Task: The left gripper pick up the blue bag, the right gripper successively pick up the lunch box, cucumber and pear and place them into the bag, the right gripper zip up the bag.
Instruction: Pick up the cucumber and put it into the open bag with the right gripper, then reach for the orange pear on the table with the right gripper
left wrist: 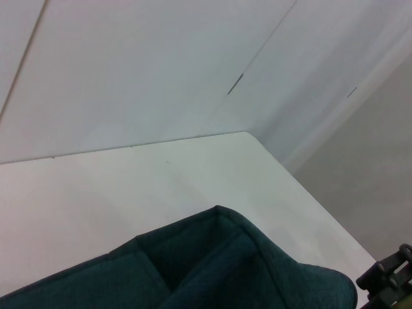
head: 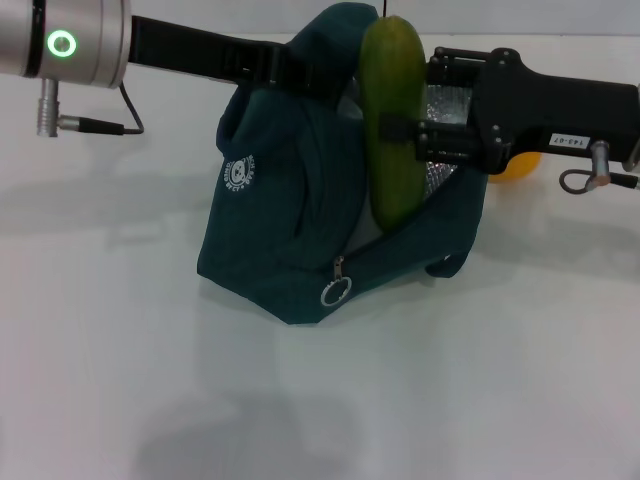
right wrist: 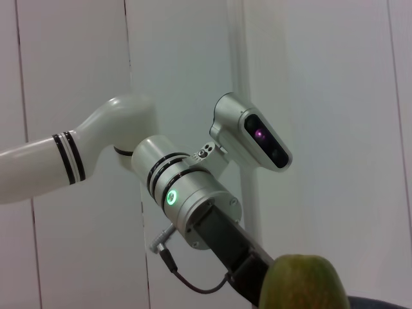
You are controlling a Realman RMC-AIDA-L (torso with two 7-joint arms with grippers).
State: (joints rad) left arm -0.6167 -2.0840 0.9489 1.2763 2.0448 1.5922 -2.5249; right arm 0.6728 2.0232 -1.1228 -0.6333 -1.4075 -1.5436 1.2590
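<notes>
Blue bag [head: 300, 215]: dark teal fabric tote standing on the white surface [head: 120, 350], mouth open upward, silver foil lining [head: 445, 120] showing at its right side; the left wrist view shows its teal rim [left wrist: 212, 257] from above
Bag logo [head: 239, 171]: small white round mark on the bag's left front
Zipper pull [head: 337, 290]: metal ring hanging at the bag's lower front, zipper not closed
Left gripper [head: 285, 65]: reaches in from the bag's left at its upper edge, silver wrist with glowing green ring [head: 62, 44] well left of the bag; the fingers appear closed on the bag's top fabric, holding it up, though the tips are hidden in the folds
Right gripper [head: 400, 135]: comes in from the bag's right, black wrist with white label [head: 567, 143]; fingers clamped across the middle of the cucumber
Cucumber [head: 392, 120]: dark green, held upright over the bag's open mouth, its lower end at the bag's opening and against the front edge, its top above the bag's rim; its end also shows in the right wrist view [right wrist: 302, 283]
Pear [head: 517, 165]: only a yellow-orange sliver visible behind the right gripper, right of the bag, on the surface
Lunch box: not seen from any view
</notes>
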